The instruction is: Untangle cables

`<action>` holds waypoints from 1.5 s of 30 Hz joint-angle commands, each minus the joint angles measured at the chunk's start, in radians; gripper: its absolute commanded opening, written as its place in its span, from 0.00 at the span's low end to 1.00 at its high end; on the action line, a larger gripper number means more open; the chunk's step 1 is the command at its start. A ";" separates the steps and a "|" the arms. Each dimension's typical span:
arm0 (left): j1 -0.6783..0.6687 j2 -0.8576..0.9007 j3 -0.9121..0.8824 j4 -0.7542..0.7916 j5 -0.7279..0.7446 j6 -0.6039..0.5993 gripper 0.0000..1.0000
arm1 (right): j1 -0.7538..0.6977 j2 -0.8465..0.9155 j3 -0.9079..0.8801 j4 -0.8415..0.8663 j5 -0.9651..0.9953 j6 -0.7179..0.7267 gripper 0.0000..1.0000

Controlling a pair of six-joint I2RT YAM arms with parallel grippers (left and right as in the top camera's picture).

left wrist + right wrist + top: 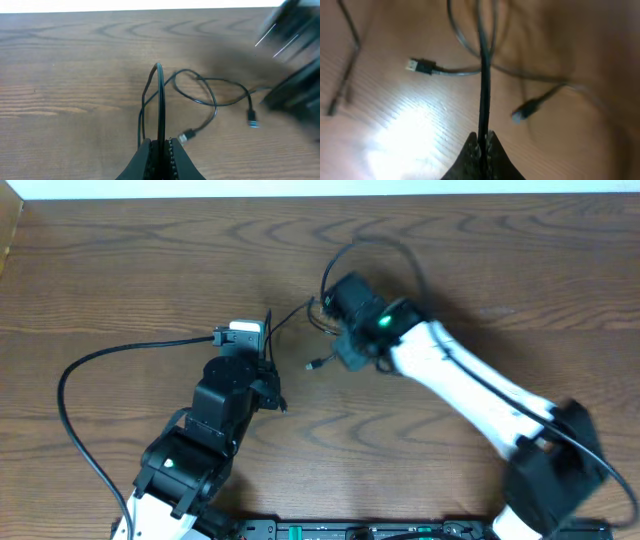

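The cables show as thin black cords (210, 87) looping loosely over the wooden table between my two grippers. My left gripper (161, 145) is shut on a black strand that rises straight up from its jaws. A small plug (186, 135) lies just to its right, and another plug (252, 120) lies further right. My right gripper (483, 137) is shut on a black strand (484, 85) that runs away from it, with a plug (420, 66) to the left and a blurred plug (520, 115) to the right. Overhead, the left gripper (270, 375) and right gripper (325, 310) sit close together, joined by a cord (290, 320).
The thick black wire (90, 365) of the left arm's camera curves across the table's left side. The right arm's white link (460, 375) slants in from the lower right. The right arm's blurred dark body (295, 75) fills the right edge of the left wrist view.
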 commanded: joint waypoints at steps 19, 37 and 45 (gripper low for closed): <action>0.001 0.175 -0.001 0.037 -0.013 -0.021 0.09 | -0.469 -0.415 0.418 -0.293 0.020 0.016 0.01; 0.064 0.353 -0.002 0.115 -0.210 -0.021 0.09 | -0.659 -0.545 0.429 -0.385 0.211 0.005 0.01; 0.218 0.353 -0.002 0.112 -0.210 -0.058 0.08 | -0.776 -0.551 0.586 -0.477 0.370 0.050 0.01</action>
